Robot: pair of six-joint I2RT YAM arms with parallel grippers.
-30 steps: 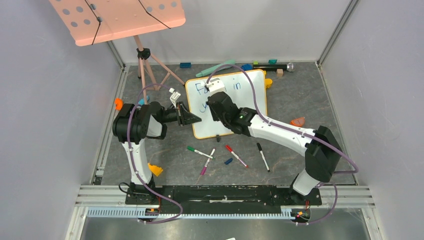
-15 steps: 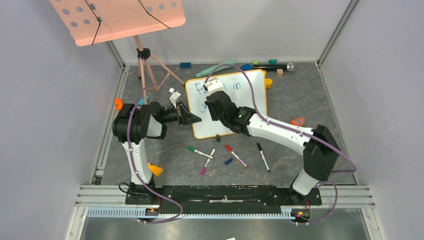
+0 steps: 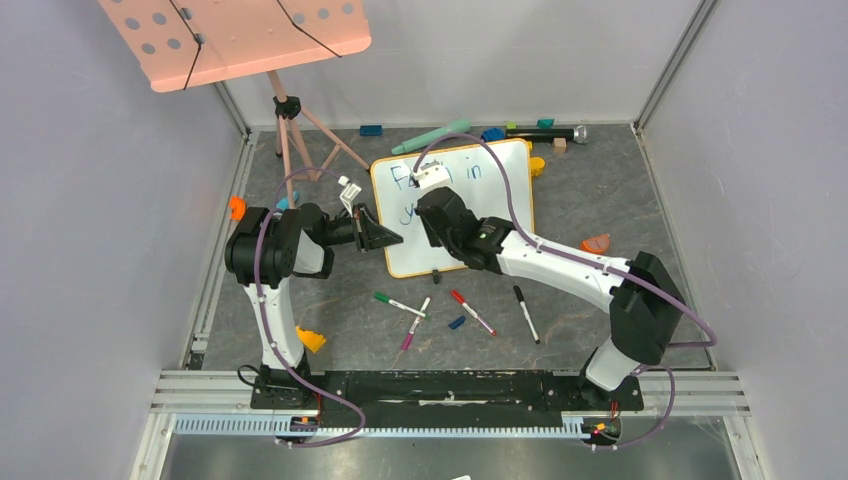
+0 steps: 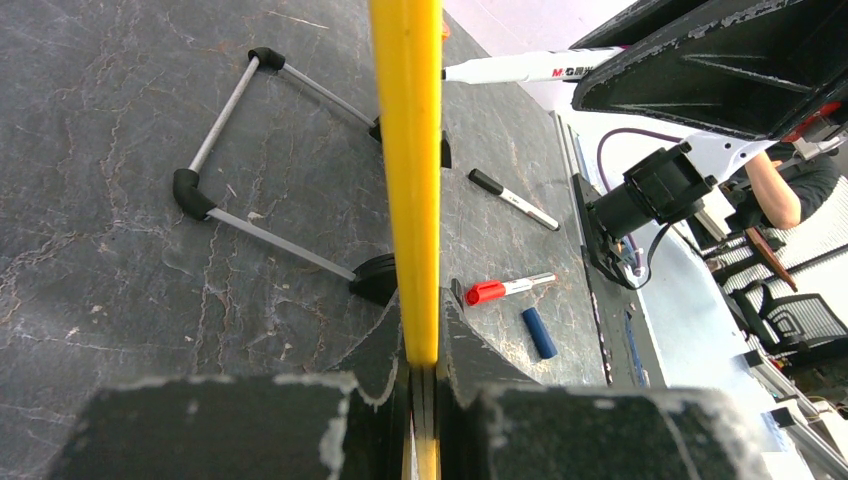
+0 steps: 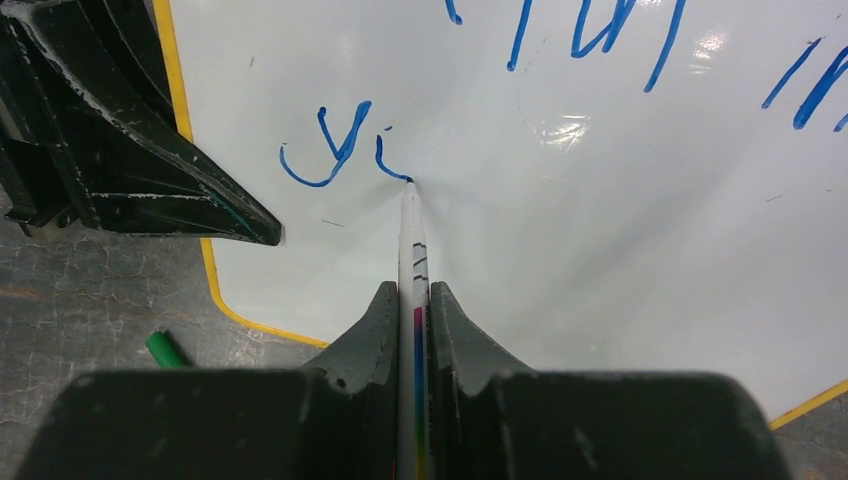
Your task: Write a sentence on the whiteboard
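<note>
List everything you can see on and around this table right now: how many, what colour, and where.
whiteboard: one, white with a yellow frame, middle of the table
sentence: unfinished, blue, a top line plus a "y" and a fresh stroke below
marker: one, white barrel, tip on the board
loose markers: four, capped green, pink, red and black, near side of the board
blue cap: one, among them
music stand: one, pink, far left corner
microphone: one, black, far edge
small toys: several, mixed colours, far edge and sides
table: one, dark grey
left gripper: shut on the whiteboard's frame
right gripper: shut on the marker
</note>
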